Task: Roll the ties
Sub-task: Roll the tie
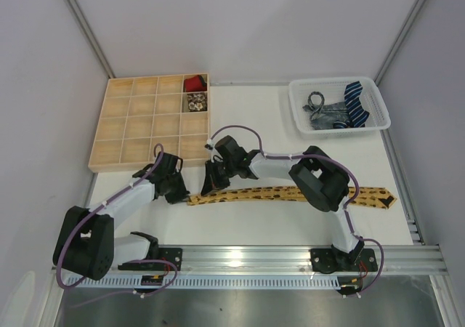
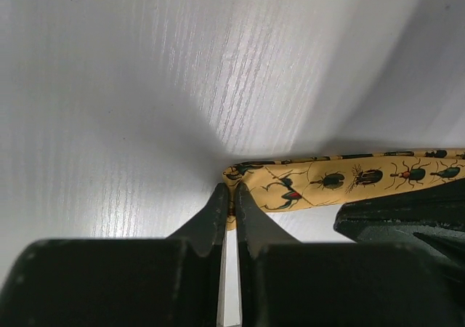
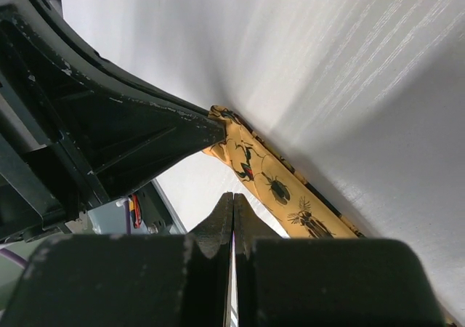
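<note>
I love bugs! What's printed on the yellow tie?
Dark beetles on the tie; clearest in the left wrist view.

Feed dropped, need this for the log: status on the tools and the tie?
Left tool shut on narrow end of yellow tie. Right tool shut, empty, tip beside that end. Right arm overhangs tie's middle.

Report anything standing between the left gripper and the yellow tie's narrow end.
Nothing visible does: the left gripper is pinching the tie at its end on the table. The shut right gripper sits beside it, not between.
</note>
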### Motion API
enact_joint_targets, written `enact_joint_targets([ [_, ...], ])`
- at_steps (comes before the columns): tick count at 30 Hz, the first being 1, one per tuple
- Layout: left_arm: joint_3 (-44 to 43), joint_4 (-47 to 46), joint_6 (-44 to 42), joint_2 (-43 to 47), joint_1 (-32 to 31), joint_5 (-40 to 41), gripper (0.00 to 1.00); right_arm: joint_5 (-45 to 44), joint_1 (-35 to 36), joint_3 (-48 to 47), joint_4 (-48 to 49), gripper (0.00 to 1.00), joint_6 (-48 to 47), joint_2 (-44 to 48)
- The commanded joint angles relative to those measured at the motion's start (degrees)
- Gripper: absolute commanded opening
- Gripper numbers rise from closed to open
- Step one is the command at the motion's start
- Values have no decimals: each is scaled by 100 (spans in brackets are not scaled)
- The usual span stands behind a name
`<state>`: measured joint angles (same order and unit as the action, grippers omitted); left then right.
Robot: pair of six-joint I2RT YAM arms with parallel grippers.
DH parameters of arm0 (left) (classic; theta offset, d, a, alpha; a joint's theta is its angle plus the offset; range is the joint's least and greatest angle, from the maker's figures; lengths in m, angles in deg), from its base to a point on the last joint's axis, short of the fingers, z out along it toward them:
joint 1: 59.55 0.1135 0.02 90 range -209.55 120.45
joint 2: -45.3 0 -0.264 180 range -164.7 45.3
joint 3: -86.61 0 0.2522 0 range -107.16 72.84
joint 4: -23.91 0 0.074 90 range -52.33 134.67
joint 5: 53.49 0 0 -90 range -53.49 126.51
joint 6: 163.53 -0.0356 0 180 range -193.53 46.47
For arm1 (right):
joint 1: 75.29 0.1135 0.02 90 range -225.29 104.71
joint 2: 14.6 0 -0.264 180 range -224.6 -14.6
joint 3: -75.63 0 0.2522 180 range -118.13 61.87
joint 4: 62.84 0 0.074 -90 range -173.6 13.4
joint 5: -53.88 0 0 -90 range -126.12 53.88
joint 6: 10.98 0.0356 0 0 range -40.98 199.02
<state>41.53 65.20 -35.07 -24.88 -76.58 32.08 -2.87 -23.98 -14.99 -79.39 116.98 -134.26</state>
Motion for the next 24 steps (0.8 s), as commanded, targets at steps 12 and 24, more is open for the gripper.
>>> enact_joint_targets([
  [12,-306,279,-260,179,-45,170,1,-293,90,302,409,0,124,-251],
  [24,-911,709,-295,416,-238,109,1,-1268,222,734,419,0,195,-374],
])
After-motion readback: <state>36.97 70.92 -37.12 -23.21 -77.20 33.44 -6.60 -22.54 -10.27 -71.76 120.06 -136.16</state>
